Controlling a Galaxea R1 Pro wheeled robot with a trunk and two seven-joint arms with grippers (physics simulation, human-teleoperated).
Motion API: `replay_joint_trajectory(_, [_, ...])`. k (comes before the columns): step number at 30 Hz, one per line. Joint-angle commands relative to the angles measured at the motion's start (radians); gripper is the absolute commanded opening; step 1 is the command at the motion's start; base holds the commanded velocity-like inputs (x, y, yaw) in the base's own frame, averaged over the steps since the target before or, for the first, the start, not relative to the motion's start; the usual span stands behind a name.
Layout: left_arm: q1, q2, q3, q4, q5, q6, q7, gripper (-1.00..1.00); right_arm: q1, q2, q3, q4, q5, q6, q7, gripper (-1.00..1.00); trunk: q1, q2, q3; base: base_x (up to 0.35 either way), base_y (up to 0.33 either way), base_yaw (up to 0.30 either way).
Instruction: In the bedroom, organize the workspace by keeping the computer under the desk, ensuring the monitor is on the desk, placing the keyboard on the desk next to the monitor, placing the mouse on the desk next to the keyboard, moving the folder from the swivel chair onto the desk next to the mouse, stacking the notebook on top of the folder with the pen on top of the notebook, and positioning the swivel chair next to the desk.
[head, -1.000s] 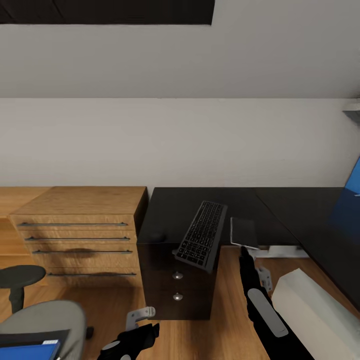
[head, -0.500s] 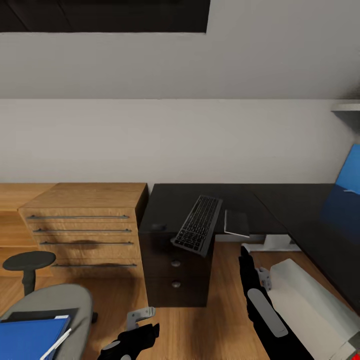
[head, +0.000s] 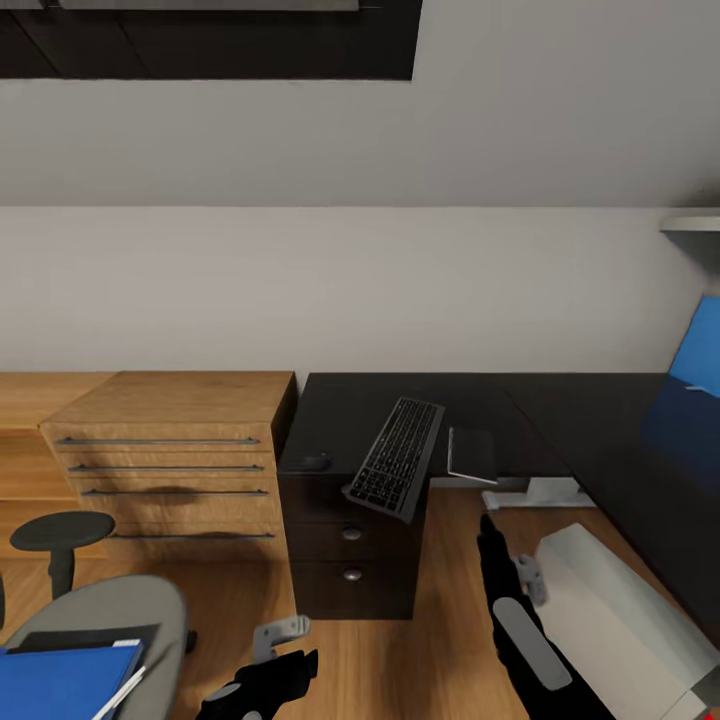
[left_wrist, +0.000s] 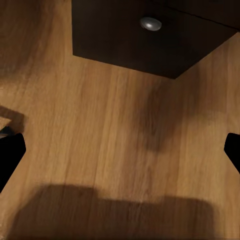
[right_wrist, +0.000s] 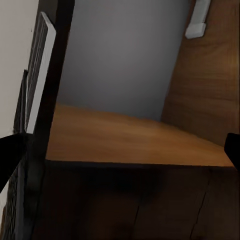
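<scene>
Right now the keyboard (head: 395, 470) lies askew at the front edge of the surface (head: 480, 400), its near end hanging well out over the drawer unit (head: 350, 545). It looks slim, stiff and light, but tippy where it sits; I'd take it across the short width near the middle, or simply push it back onto the top. The mouse (head: 315, 461) is a small dark lump near the front-left corner, smooth and rounded, so likely slippery: pinch it by its sides. The notebook (head: 472, 454) lies flat near the inner front edge, just beside the keyboard; thin things like that are hard to get under, so sliding it to the edge first seems wise.

The folder (head: 62, 681) lies on the swivel chair (head: 110, 615) seat, with the pen (head: 122, 692) slanting over its corner; the pen could roll off if the folder is tilted. The computer (head: 625, 615) is on the floor by the right arm and crowds that side. A wooden dresser (head: 165, 460) butts against the surface's left end.

The left claw (head: 262, 678) hangs low over bare floor, its fingers spread wide with nothing between. The right claw (head: 487, 528) points toward the surface's underside, likewise spread apart and empty.
</scene>
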Motion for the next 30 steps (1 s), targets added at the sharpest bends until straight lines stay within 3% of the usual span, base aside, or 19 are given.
replay_joint_trajectory(1, [-0.001, 0.000, -0.002, 0.004, 0.010, 0.001, 0.011, 1.00, 0.008, -0.002, 0.006, 0.003, 0.012, -0.008, -0.004, 1.00, -0.004, 0.007, 0.002, 0.000, 0.000, 0.000])
replay_joint_trajectory(5, [-0.001, -0.001, -0.004, 0.017, 0.008, 0.000, 0.018, 1.00, 0.061, -0.002, 0.006, 0.016, 0.108, -0.009, -0.004, 1.00, -0.019, 0.035, 0.015, 0.000, 0.000, 0.000])
replay_joint_trajectory(6, [-0.001, -0.001, -0.005, 0.021, 0.008, 0.000, 0.025, 1.00, 0.093, -0.002, 0.006, 0.019, 0.166, -0.010, -0.003, 1.00, -0.023, 0.042, 0.018, 0.000, 0.000, 0.000])
replay_joint_trajectory(10, [-0.001, -0.001, -0.006, 0.024, -0.001, -0.001, 0.040, 1.00, 0.158, -0.001, 0.007, 0.024, 0.278, -0.012, -0.003, 1.00, -0.039, 0.070, 0.030, 0.000, 0.000, 0.000])
replay_joint_trajectory(11, [-0.001, -0.001, -0.007, 0.026, -0.011, -0.001, 0.047, 1.00, 0.191, -0.001, 0.007, 0.025, 0.325, -0.012, -0.003, 1.00, -0.042, 0.077, 0.034, 0.000, 0.000, 0.000])
replay_joint_trajectory(15, [-0.001, 0.000, -0.008, 0.027, -0.031, -0.003, 0.055, 1.00, 0.250, -0.002, 0.006, 0.028, 0.391, -0.013, -0.003, 1.00, -0.058, 0.105, 0.046, 0.000, 0.000, 0.000])
replay_joint_trajectory(19, [0.000, 0.005, -0.008, 0.028, -0.043, -0.010, 0.058, 1.00, 0.306, -0.001, 0.006, 0.035, 0.425, -0.032, -0.004, 1.00, -0.073, 0.133, 0.059, 0.000, 0.000, 0.000])
replay_joint_trajectory(21, [0.009, 0.020, -0.009, 0.027, -0.047, -0.031, 0.059, 1.00, 0.323, 0.000, 0.006, 0.047, 0.431, -0.050, -0.005, 1.00, -0.081, 0.147, 0.065, 0.000, 0.000, 0.000])
replay_joint_trajectory(26, [0.037, 0.050, -0.016, 0.029, -0.047, -0.123, 0.055, 1.00, 0.344, 0.000, 0.009, 0.134, 0.448, -0.090, -0.004, 1.00, -0.100, 0.182, 0.081, 0.000, 0.000, 0.000])
replay_joint_trajectory(27, [0.051, 0.056, -0.028, 0.038, -0.047, -0.173, 0.054, 1.00, 0.348, -0.001, 0.015, 0.172, 0.466, -0.097, -0.003, 1.00, -0.104, 0.189, 0.084, 0.000, 0.000, 0.000])
replay_joint_trajectory(28, [0.076, 0.066, -0.063, 0.082, -0.048, -0.271, 0.052, 1.00, 0.352, -0.001, 0.035, 0.221, 0.534, -0.106, -0.003, 1.00, -0.108, 0.196, 0.087, 0.000, 0.000, 0.000])
replay_joint_trajectory(29, [0.080, 0.068, -0.074, 0.098, -0.048, -0.293, 0.052, 1.00, 0.353, -0.001, 0.039, 0.230, 0.555, -0.108, -0.003, 1.00, -0.111, 0.203, 0.090, 0.000, 0.000, 0.000])
replay_joint_trajectory(30, [0.086, 0.071, -0.099, 0.133, -0.048, -0.337, 0.053, 1.00, 0.353, -0.002, 0.046, 0.249, 0.603, -0.111, -0.003, 1.00, -0.115, 0.210, 0.093, 0.000, 0.000, 0.000])
